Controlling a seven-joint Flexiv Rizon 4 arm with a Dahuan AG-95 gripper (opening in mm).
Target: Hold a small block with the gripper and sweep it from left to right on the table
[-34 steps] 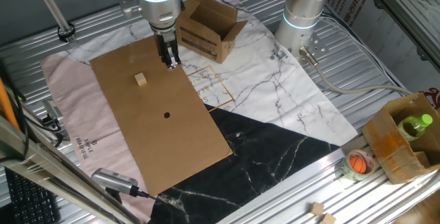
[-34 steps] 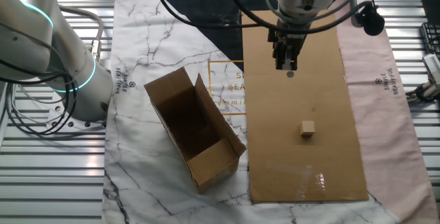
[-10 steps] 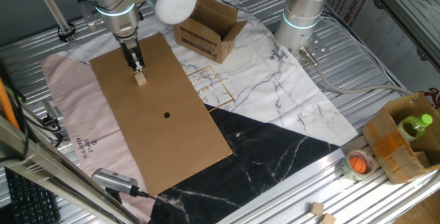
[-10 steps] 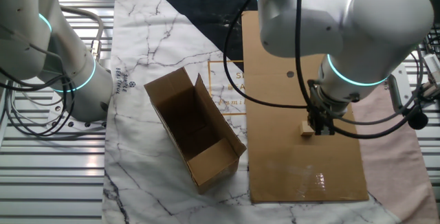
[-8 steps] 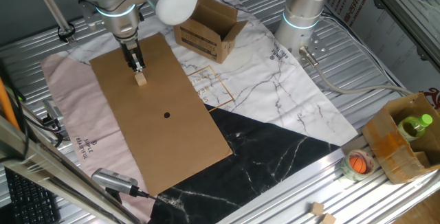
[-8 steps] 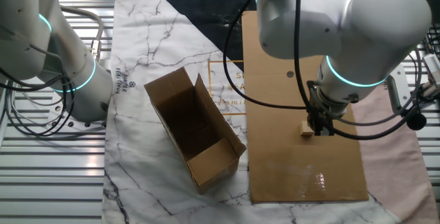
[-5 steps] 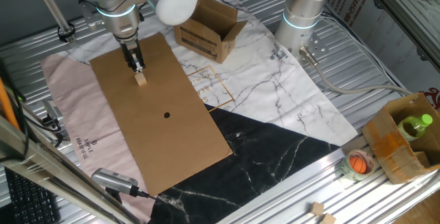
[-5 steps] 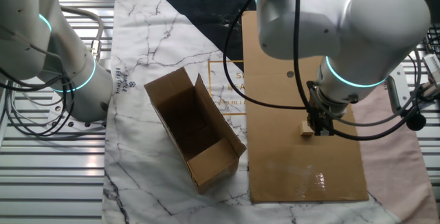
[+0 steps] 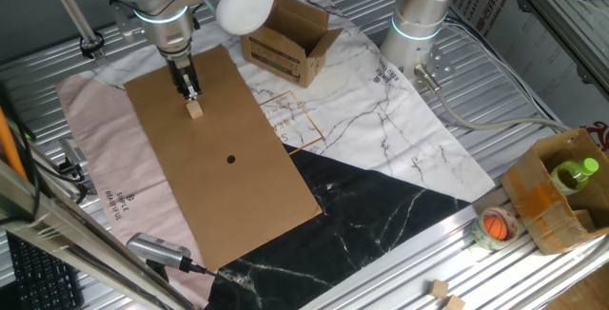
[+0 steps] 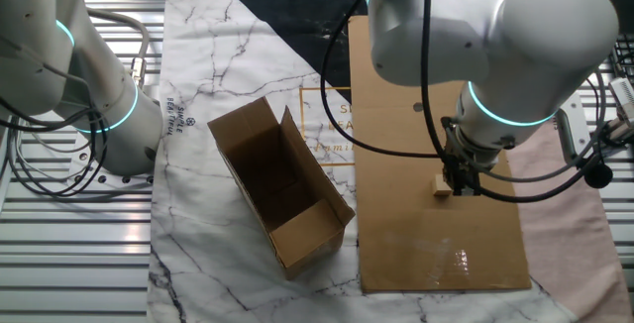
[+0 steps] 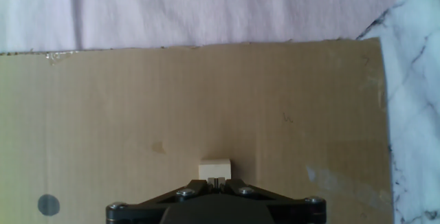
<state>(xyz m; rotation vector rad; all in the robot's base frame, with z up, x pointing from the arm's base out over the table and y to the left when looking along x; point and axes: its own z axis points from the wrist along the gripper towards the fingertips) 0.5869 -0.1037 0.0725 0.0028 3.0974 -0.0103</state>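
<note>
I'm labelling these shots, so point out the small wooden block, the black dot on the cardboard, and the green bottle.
Small block [image 9: 195, 110]: one fixed view, on its top face.
Black dot [image 9: 231, 160]: one fixed view, at the dot's centre on the cardboard sheet.
Green bottle [image 9: 575, 174]: one fixed view, on its body inside the box.

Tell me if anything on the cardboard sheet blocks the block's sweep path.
Nothing visible does. The small block sits by the hand on the flat cardboard sheet, which bears only a printed black dot. The open cardboard box stands off the sheet.
</note>
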